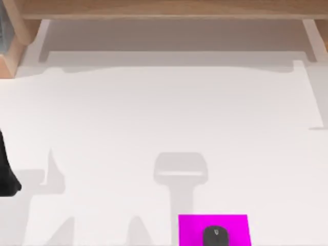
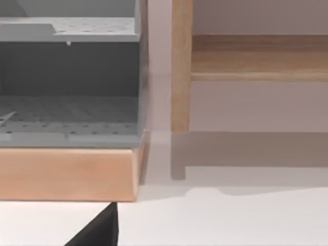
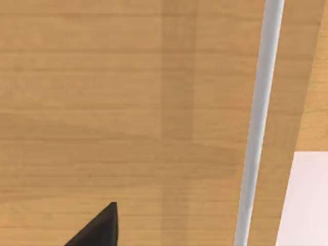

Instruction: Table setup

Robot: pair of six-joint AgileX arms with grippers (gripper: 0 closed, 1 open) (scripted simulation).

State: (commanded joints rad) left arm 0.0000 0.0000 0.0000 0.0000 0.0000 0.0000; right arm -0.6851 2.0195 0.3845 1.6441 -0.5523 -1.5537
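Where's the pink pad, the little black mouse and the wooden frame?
Pink pad [image 1: 190, 229], top view, its bare left part.
Black mouse [image 1: 215, 236], top view, its middle.
Wooden frame [image 1: 169, 7], top view, its back beam.

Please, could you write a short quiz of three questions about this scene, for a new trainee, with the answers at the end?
1. True or false: the dark mouse lies on the magenta pad.
2. Which edge of the table in the top view is the pad nearest? A) far edge B) near edge C) left edge
3. Fill in: the frame along the far side of the table is made of light-brown ____.

Key
1. True; the mouse rests on the pad.
2. B; the pad sits at the near edge, somewhat right of centre.
3. wood
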